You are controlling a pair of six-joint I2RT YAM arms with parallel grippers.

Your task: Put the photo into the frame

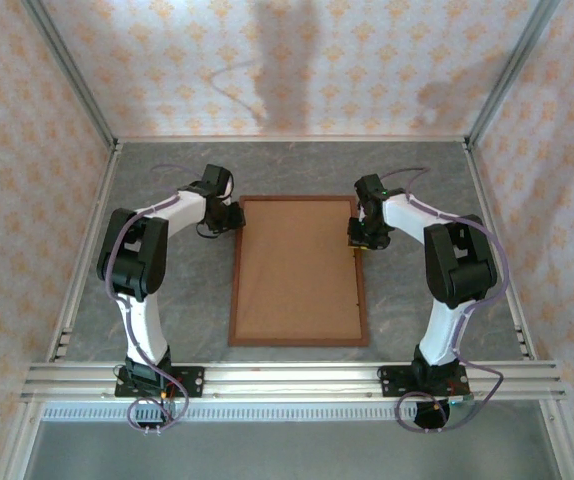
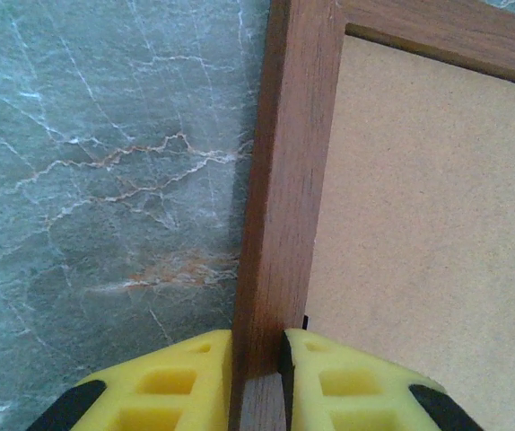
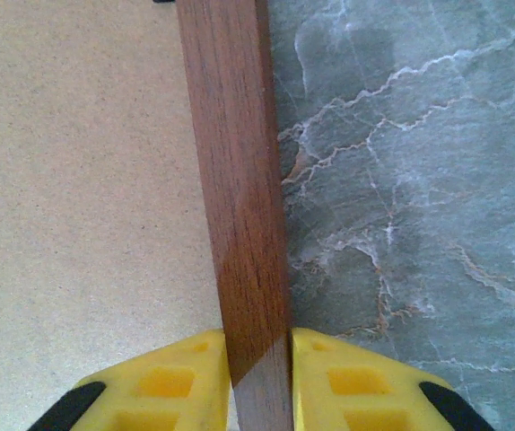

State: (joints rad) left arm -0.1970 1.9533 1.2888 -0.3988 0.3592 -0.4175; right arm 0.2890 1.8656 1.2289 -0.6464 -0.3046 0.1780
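From above, we saw the large rectangular frame of thin reddish-brown wood moulding point(image 1: 297, 341) lying flat in the middle of the grey marbled surface point(image 1: 197, 300), with a plain brown backing board point(image 1: 297, 270) filling it. The left claw point(image 1: 231, 218) sat at the frame's far left corner, and the right claw point(image 1: 359, 238) on its right rail near the far end.

At the left wrist, the left claw point(image 2: 257, 377) stood narrowly parted, its yellow fingers point(image 2: 181, 382) pressed against both sides of the frame point(image 2: 284, 180) rail. The backing board point(image 2: 428, 251) lay to the right and the surface point(image 2: 105, 180) to the left.

At the right wrist, the right claw point(image 3: 259, 377) likewise pinched the frame point(image 3: 240, 180) rail between its yellow fingers point(image 3: 172, 382). Here the backing board point(image 3: 87, 180) lay left and the surface point(image 3: 401, 180) right.
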